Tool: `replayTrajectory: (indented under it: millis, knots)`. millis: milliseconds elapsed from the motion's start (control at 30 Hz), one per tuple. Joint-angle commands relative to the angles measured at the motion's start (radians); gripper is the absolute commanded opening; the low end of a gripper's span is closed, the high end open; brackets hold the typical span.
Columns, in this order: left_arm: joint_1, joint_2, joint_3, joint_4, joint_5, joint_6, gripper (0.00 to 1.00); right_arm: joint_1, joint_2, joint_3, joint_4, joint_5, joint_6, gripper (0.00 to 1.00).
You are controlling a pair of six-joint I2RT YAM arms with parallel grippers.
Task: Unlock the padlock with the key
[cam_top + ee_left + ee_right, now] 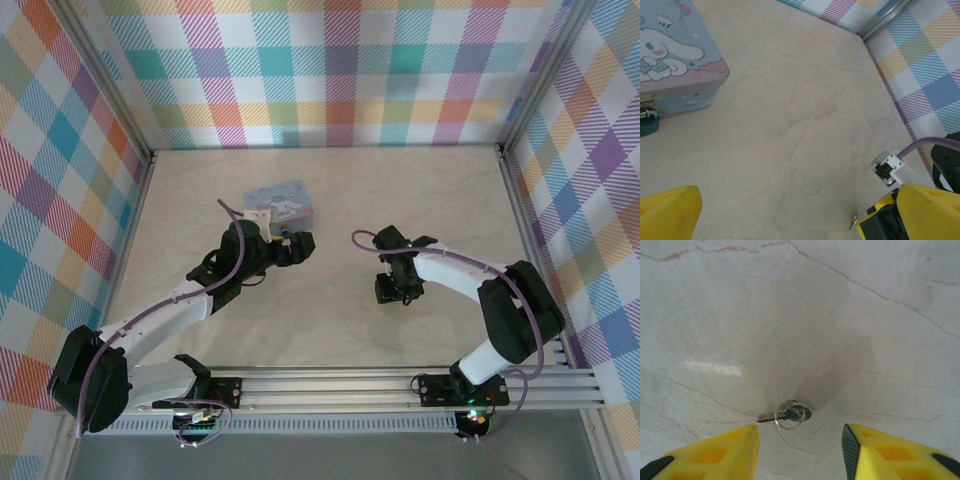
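The key (786,415), a small silver sliver on a thin wire ring, lies flat on the pale marble-look table. My right gripper (800,450) hangs low over it, its yellow fingers (720,452) apart on either side just short of the key and touching nothing. The same key (853,220) shows as a tiny speck in the left wrist view beside that gripper. The padlock (648,125), a dark teal block with a yellowish bit, hangs at the front of the tin. My left gripper (790,222) stands wide open over bare table, in front of the tin.
A pale blue tin (280,203) with a white cartoon dog sits at the back left of the table (330,330). Checked walls (330,70) close in three sides. From above, the left gripper (298,246) and right gripper (397,292) sit about two hand widths apart.
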Motion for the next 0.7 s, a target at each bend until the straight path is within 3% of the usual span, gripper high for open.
replayTrajectory:
  millis: [0, 667]
  knots:
    - [-0.007, -0.024, 0.019, -0.014, -0.009, 0.019, 1.0, 0.01, 0.028, 0.042, -0.033, 0.025, -0.014, 0.45]
    - [-0.007, -0.035, 0.018, -0.034, -0.017, 0.02, 1.0, 0.026, 0.107, 0.072, -0.051, 0.031, 0.003, 0.34]
